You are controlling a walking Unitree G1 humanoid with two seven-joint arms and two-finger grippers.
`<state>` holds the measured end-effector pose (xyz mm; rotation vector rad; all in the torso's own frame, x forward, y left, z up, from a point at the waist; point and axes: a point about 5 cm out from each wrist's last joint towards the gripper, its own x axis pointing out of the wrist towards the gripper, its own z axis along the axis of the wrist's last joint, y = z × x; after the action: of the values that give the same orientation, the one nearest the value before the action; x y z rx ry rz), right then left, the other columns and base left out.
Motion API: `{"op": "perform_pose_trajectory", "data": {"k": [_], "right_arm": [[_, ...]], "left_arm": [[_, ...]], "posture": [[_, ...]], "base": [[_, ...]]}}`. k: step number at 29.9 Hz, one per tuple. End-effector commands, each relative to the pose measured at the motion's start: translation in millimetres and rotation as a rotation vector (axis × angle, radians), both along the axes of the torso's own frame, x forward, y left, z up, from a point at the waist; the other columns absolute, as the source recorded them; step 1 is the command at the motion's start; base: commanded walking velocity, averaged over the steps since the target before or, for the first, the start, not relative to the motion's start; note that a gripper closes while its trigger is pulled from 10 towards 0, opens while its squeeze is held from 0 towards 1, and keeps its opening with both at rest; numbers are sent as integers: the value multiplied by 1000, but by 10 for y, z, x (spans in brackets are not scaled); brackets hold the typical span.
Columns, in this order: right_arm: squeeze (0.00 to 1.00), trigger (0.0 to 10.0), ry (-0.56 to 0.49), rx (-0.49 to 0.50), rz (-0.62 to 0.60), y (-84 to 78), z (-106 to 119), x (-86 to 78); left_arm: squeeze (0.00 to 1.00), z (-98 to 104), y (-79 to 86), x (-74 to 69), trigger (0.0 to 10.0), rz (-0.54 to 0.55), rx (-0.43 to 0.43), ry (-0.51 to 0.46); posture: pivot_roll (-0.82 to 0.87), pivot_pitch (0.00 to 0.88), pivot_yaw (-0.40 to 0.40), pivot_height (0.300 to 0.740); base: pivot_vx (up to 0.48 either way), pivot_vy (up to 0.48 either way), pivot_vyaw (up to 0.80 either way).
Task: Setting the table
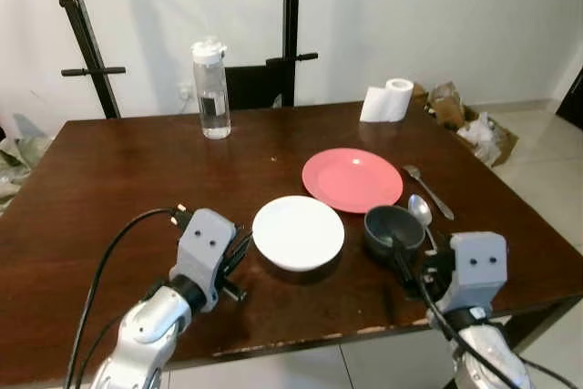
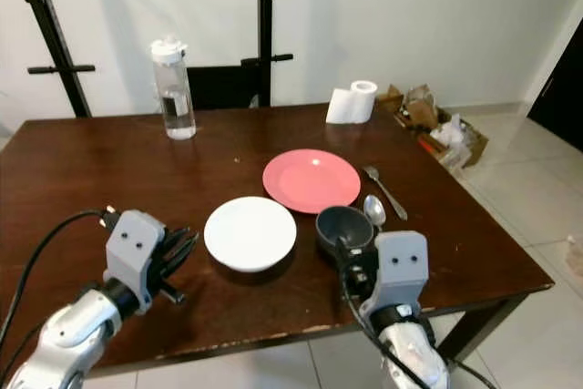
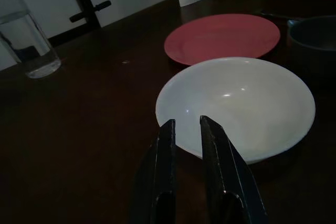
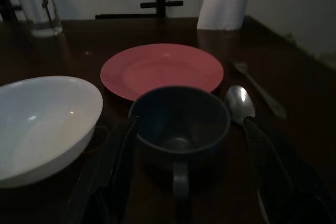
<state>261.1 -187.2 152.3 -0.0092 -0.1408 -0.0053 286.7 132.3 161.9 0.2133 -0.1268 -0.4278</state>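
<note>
A white bowl point(image 1: 298, 232) sits near the table's front edge, with a pink plate point(image 1: 352, 179) just behind it to the right. A dark grey cup point(image 1: 393, 230) stands right of the bowl, its handle point(image 4: 180, 181) toward me. My right gripper point(image 4: 190, 121) is open, one finger on each side of the cup, and neither finger visibly presses on it. A spoon point(image 1: 421, 209) and a fork point(image 1: 428, 190) lie right of the plate. My left gripper point(image 3: 186, 123) is slightly open with nothing in it, its tips just short of the bowl's near rim point(image 3: 210, 153).
A clear water bottle point(image 1: 211, 90) stands at the back left of the brown table point(image 1: 118, 189), and a paper towel roll point(image 1: 387, 101) at the back right. Black stand poles point(image 1: 290, 25) rise behind the table. Crumpled bags point(image 1: 469, 120) lie on the floor to the right.
</note>
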Motion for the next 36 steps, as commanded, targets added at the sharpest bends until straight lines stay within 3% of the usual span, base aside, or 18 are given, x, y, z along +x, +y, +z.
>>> {"op": "perform_pose_trajectory", "data": {"k": [1,7,12,13,14,19,36], "right_arm": [[0,10000,16,39,1,44,-57,16],[0,10000,-8,10,12,106,-43,26],[0,10000,-2,107,-18,69,-55,47],[0,10000,2,178,-56,13,-52,65],[0,10000,0,188,-71,-16,-46,66],[0,10000,-5,194,-89,-65,-42,54],[0,10000,26,158,-89,-59,-112,1]], "left_arm": [[0,-67,41,-4,10000,32,-10,28],[0,-134,83,35,10000,78,-29,56],[0,-117,108,88,10000,113,-60,52],[0,-110,122,101,10000,117,-62,51],[0,-113,125,104,10000,116,-62,52],[0,-123,112,108,10000,111,-59,54],[0,-162,88,145,10000,91,-60,62]], "posture": [[-11,0,91,740],[-14,0,98,740],[-11,0,101,740],[-11,0,101,740],[-21,0,107,740],[-33,0,116,740],[-52,0,121,740]], "base": [[0,0,0],[0,0,0],[0,0,0],[0,0,0],[0,0,0],[0,0,0],[-289,0,0]]}}
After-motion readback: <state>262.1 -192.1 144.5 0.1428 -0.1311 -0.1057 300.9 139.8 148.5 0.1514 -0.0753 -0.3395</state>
